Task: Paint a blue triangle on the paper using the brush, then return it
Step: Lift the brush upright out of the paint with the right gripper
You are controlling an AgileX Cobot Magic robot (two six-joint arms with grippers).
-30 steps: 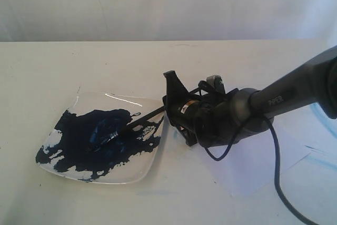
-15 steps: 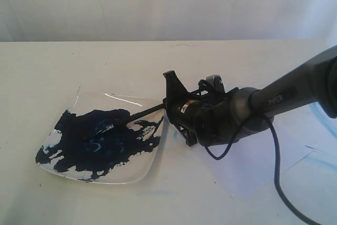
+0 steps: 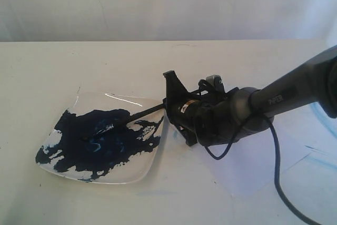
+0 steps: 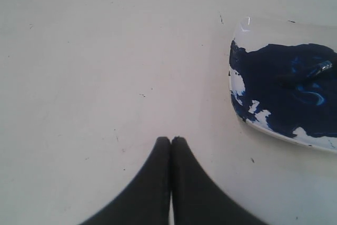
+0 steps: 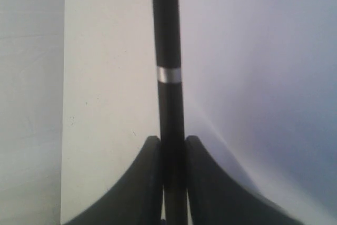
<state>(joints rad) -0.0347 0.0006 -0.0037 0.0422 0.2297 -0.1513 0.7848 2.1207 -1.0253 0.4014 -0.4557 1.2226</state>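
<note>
1 brush (image 3: 145,113), 1 plate (image 3: 149,168), 1 paper (image 3: 263,164), 1 table (image 3: 79,61), 2 end effectors.

Right end effector (image 3: 176,110): closed to a narrow gap on the brush (image 5: 167,51) handle. Both fingers pressed against the shaft, just behind the 1 silver band (image 5: 169,74). Positioned just beside the plate's right edge, between plate and paper.

Left end effector (image 4: 171,139): fully closed, fingertips touching, holding nothing. Positioned over bare table (image 4: 79,51), with the plate (image 4: 241,31) well apart from it.

Brush location: shaft slanting from the right end effector across the plate rim. Bristle end of the brush (image 4: 319,69) in the dark blue paint (image 3: 95,140) covering most of the plate.

Paper location: flat on the table, under and beyond the right arm, to the right of the plate and apart from it.

Against the frame 1 second before: bristle end higher in the exterior view, toward the plate's far side; shaft less steep across the rim; right end effector body in the same spot.

Against the frame 0.5 second before: no visible change.
</note>
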